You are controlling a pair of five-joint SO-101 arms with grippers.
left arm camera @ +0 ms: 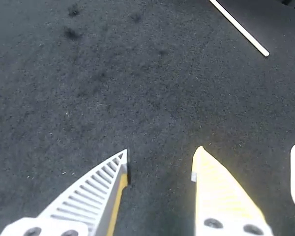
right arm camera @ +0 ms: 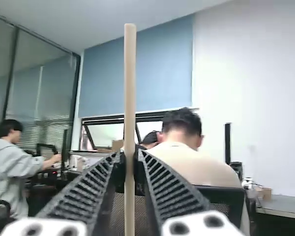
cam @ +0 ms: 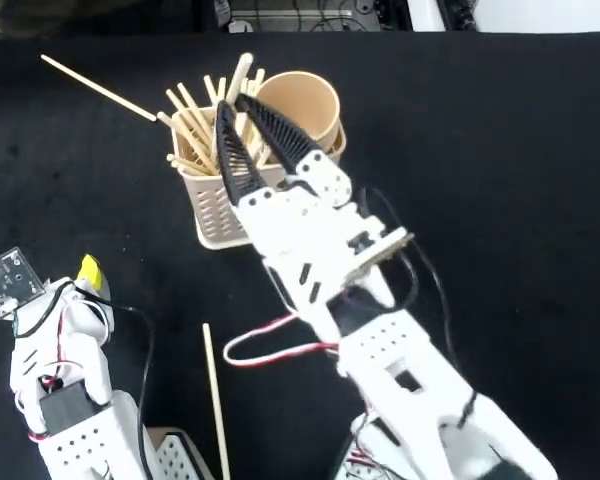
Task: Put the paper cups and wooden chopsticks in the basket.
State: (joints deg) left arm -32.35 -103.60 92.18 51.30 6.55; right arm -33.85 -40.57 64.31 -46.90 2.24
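The black right end effector is clamped on a pale wooden chopstick. The white-and-yellow left end effector is held open above the black surface. A beige slotted plastic basket is set on the surface under the right end effector. A tan paper cup is seated in it beside a bundle of chopsticks. One loose chopstick is left beyond the basket, and a second loose chopstick between the arms.

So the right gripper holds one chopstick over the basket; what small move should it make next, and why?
Probably open the right gripper and let go. It is shut on a chopstick that stands upright, and the high view shows it right over the basket, where other chopsticks and a paper cup already sit.
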